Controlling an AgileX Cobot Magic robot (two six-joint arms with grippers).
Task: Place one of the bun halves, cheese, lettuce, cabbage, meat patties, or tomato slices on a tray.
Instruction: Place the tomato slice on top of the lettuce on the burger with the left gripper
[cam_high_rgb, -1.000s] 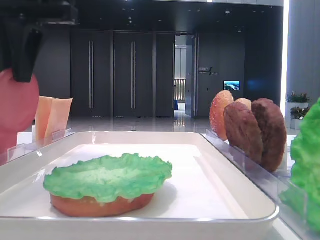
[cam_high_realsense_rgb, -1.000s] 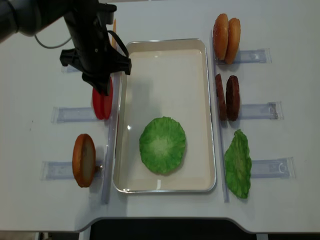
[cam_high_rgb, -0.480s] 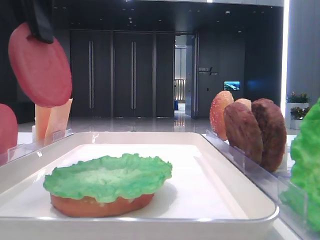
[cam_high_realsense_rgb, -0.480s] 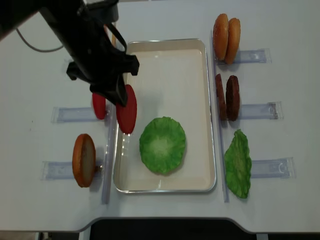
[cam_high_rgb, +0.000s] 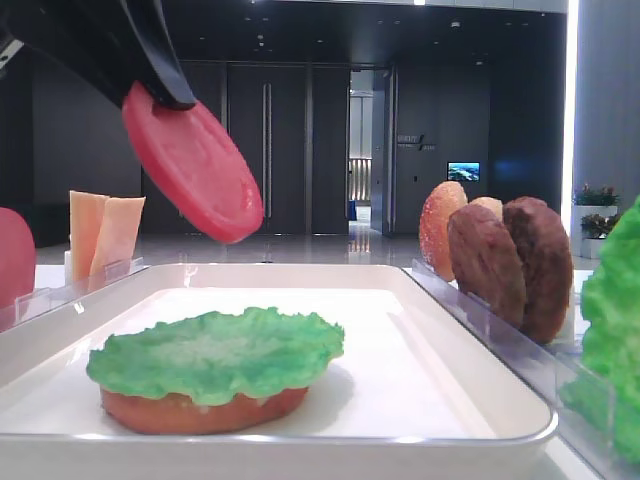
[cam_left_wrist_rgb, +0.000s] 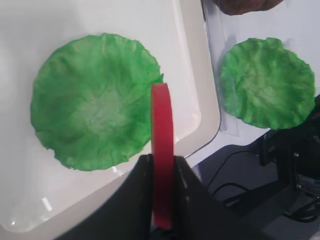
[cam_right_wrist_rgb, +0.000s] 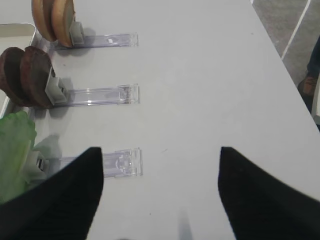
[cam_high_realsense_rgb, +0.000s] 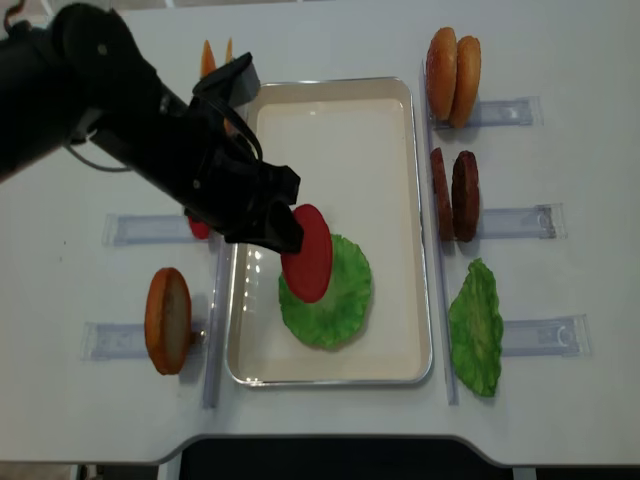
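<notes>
I have the left gripper (cam_left_wrist_rgb: 161, 170) clamped on a tomato slice (cam_high_realsense_rgb: 307, 253), edge-on at frame centre above the lettuce (cam_high_realsense_rgb: 328, 293) in the tray (cam_high_realsense_rgb: 395, 200). Transport step; next I must lower, level, then release.

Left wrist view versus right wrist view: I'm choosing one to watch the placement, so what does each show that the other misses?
Only the left wrist view shows the left claw shut on the flat round red tomato slice edge-on, above the ruffled green lettuce leaf lying in the white rectangular tray. Only the right wrist view shows the open right claw and the orange-tan bun halves. Both share the spare green lettuce piece and dark brown meat patties.
</notes>
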